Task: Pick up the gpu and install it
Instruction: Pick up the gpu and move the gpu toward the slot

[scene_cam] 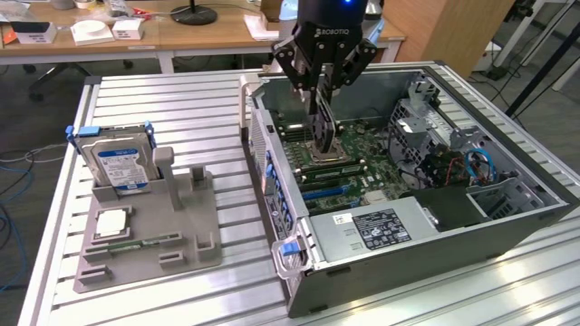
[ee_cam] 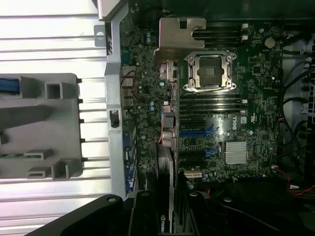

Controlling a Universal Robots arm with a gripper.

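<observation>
Dark gpu (scene_cam: 322,129) hangs edge-on, clamped in the gripper (scene_cam: 320,85), above the motherboard (scene_cam: 355,130) inside the open case (scene_cam: 408,272). Install step, looks like; seating needs its edge lined up with a blue slot (scene_cam: 328,192).

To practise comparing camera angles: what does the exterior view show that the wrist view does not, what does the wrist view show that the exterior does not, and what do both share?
Exterior view adds: the blue-white label on the hard drive standing in the grey holder, and the desks behind.
Wrist view adds: on the gpu, its silvery end bracket seen flat and a logo.
Both share: the gripper shut on the gpu, edge-on above the motherboard inside the open computer case, with the grey holder on the slatted table.
</observation>
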